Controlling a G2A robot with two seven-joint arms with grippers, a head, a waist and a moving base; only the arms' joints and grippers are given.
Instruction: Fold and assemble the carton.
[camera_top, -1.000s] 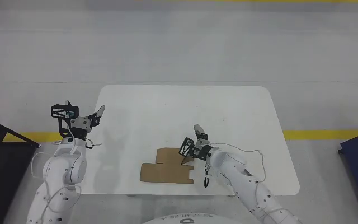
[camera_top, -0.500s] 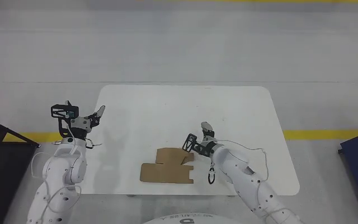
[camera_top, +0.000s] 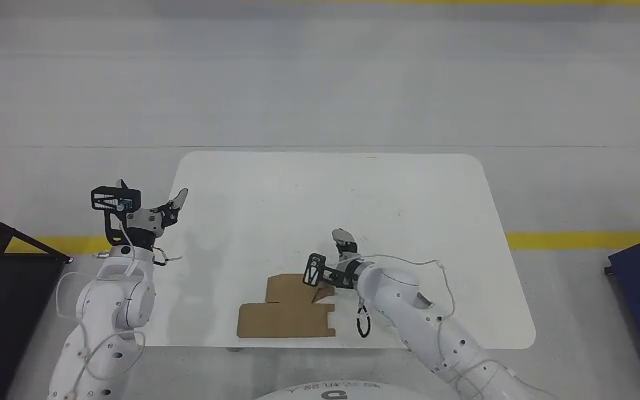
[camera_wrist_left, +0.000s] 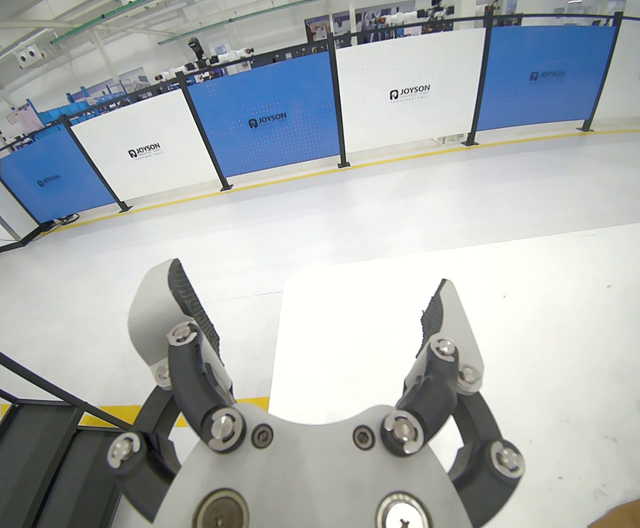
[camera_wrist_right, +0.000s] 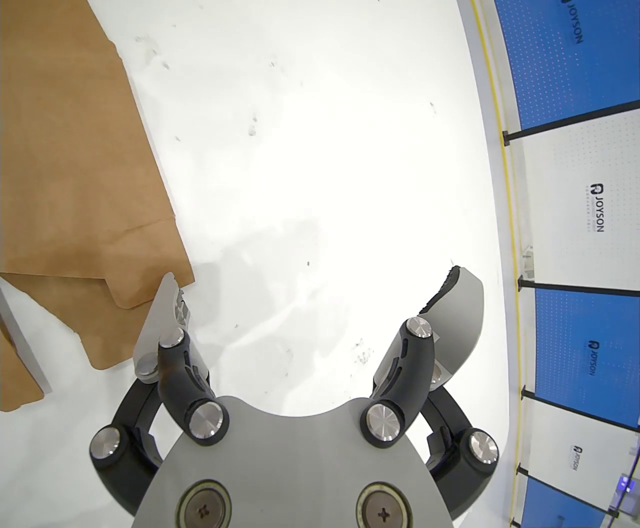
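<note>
The left gripper (camera_top: 140, 205) is hanging released over the table's (camera_top: 400, 190) left edge, well apart from the work. The carton (camera_top: 290, 315) is lying flat near the front edge, so pushing should probably be going inward. The right gripper (camera_top: 330, 256), spread wide, is meeting its right flap; open room is lying behind and rightward

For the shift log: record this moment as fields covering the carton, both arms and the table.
carton: flat brown cardboard, unfolded, near the table's front edge
right arm: low over the table, jaws open, one tip beside the carton's edge; contact unclear
left arm: beside the table's left edge, jaws open, empty
table: white, lightly scuffed
task state: carton not yet assembled
</note>
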